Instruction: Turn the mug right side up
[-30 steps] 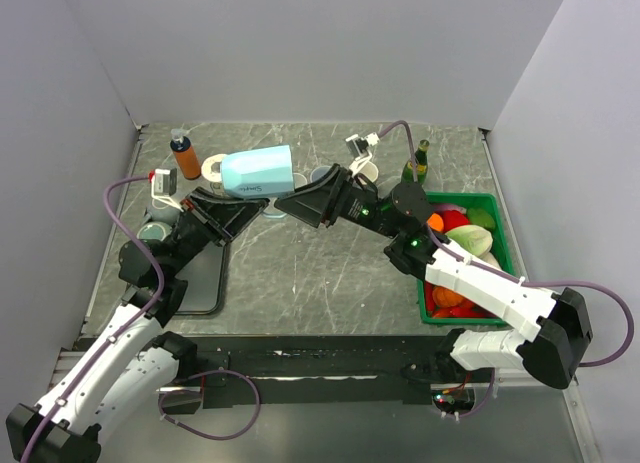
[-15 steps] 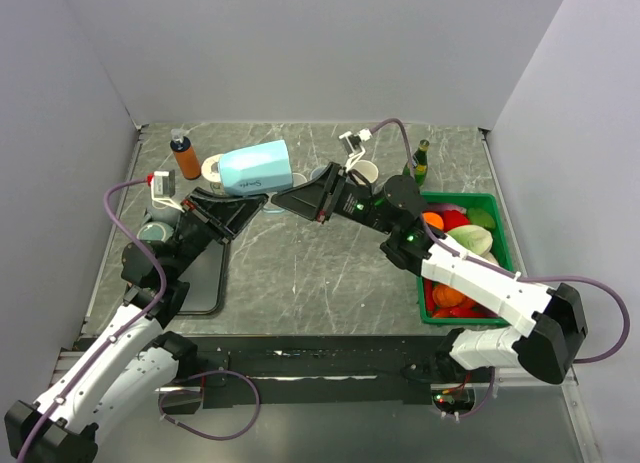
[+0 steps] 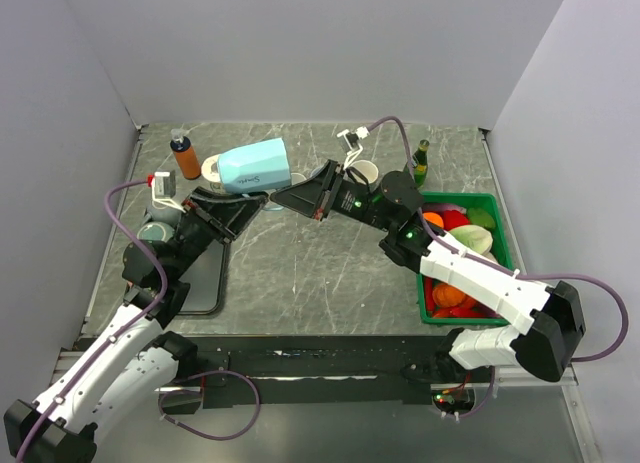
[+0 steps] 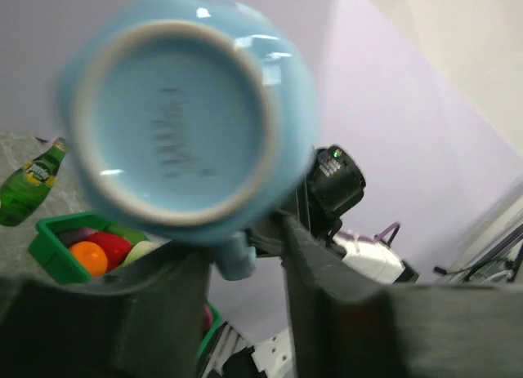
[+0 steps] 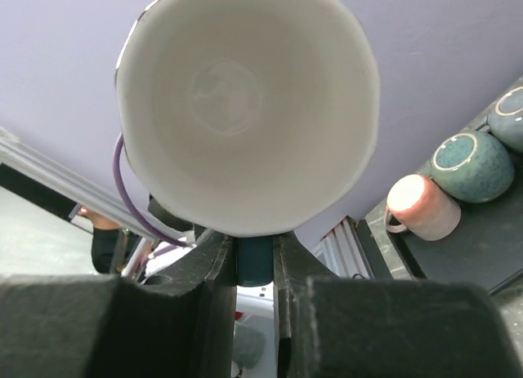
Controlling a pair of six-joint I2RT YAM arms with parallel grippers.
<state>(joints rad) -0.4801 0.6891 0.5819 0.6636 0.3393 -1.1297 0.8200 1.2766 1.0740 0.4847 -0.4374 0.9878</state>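
The mug (image 3: 255,168) is light blue outside and white inside, and hangs on its side in the air over the back of the table. In the right wrist view its white mouth (image 5: 245,108) faces the camera. My right gripper (image 5: 255,260) is shut on the mug's handle, which is squeezed between both fingers. In the left wrist view the mug's flat base (image 4: 176,121) faces the camera. My left gripper (image 4: 241,268) is open, its fingers standing apart on either side of the handle (image 4: 233,260). From above, the left gripper (image 3: 250,203) and right gripper (image 3: 285,197) meet just under the mug.
A green bin (image 3: 499,233) of fruit and vegetables stands at the right, with a green bottle (image 3: 420,161) behind it. An orange bottle (image 3: 185,155), a tape roll (image 3: 213,168) and a white cup (image 3: 365,173) stand at the back. A black tray (image 3: 205,278) at the left carries mugs (image 5: 474,162).
My right gripper has shut on the mug's handle. My left gripper has opened off it. The mug has shifted slightly left and tilted.
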